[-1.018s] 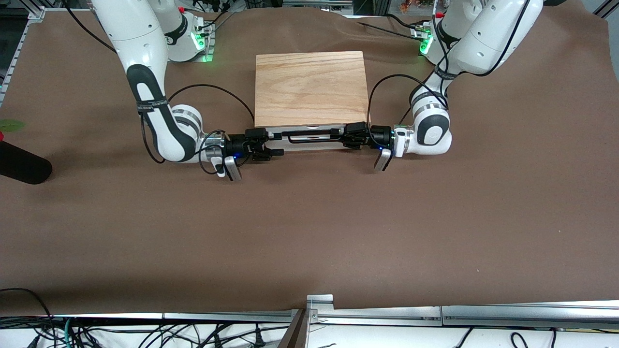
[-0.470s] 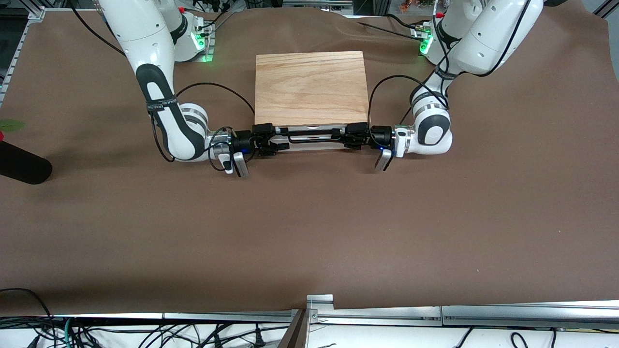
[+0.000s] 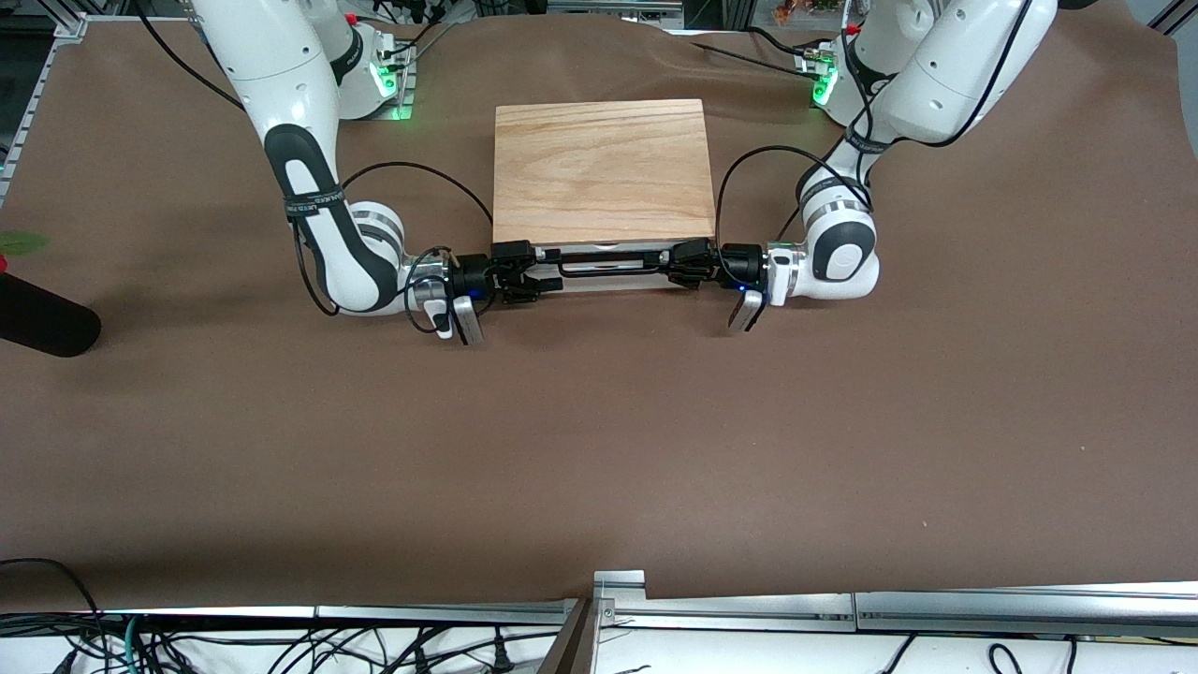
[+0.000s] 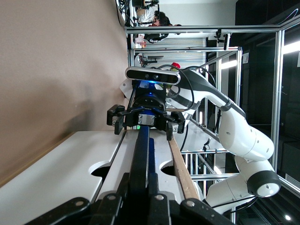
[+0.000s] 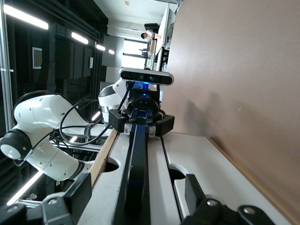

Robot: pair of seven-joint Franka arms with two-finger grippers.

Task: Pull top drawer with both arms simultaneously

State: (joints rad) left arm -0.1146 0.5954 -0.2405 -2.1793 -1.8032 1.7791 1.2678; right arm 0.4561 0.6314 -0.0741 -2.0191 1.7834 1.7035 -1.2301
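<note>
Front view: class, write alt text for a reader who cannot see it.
Two white robot arms meet at the black handle of the top drawer of a wood-topped box on a brown table. The left gripper is shut on one end of the handle; the right gripper is open around the other end.

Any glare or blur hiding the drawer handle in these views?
Front view: even light, soft shadows, the wide black wire handle sharp. Left wrist view: handle clear, bright background lights. Right wrist view: handle slightly soft up close, ceiling strips glaring.
</note>
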